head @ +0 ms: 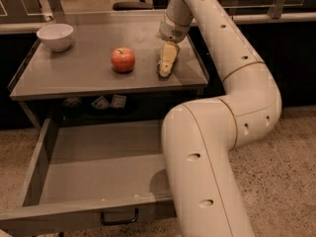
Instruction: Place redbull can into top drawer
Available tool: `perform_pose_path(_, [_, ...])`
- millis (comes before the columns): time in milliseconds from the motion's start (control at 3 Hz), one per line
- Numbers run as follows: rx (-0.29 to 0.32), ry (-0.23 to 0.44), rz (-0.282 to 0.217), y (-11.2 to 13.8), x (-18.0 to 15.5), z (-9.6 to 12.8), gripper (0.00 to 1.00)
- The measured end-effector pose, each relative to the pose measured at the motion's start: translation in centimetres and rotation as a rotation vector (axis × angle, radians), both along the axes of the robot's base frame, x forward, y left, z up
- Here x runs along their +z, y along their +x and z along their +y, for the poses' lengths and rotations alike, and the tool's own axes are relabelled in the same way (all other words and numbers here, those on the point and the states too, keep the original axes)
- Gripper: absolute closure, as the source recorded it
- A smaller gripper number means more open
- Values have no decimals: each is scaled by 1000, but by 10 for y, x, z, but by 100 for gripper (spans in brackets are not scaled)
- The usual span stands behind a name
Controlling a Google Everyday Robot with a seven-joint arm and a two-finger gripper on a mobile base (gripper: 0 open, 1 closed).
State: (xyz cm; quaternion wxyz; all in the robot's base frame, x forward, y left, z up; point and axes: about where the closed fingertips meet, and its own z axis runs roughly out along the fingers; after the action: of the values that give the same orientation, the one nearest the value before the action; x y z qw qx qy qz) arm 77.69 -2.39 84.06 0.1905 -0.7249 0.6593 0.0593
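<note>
The redbull can lies on its side on the grey tabletop, right of the red apple; only its near silvery end shows. My gripper is lowered right onto the can and covers most of it, with the arm reaching in from the upper right. The top drawer stands pulled out below the tabletop. Its grey inside holds nothing, and its small black handle shows on the front panel.
A red apple sits mid-table just left of the can. A white bowl stands at the back left. My arm's large lower links hang over the drawer's right side. Speckled floor lies around.
</note>
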Motion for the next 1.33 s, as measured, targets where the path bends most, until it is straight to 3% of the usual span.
perform_pose_path(333, [68,32,-42,4,1,0,0])
perform_pose_path(667, [188,51,-102,-5,17,-16,0])
perform_pose_path(1000, [217,54,-134,1,16,-12,0])
perform_pose_path(1333, [233,49,-125,8,-1,-2,0])
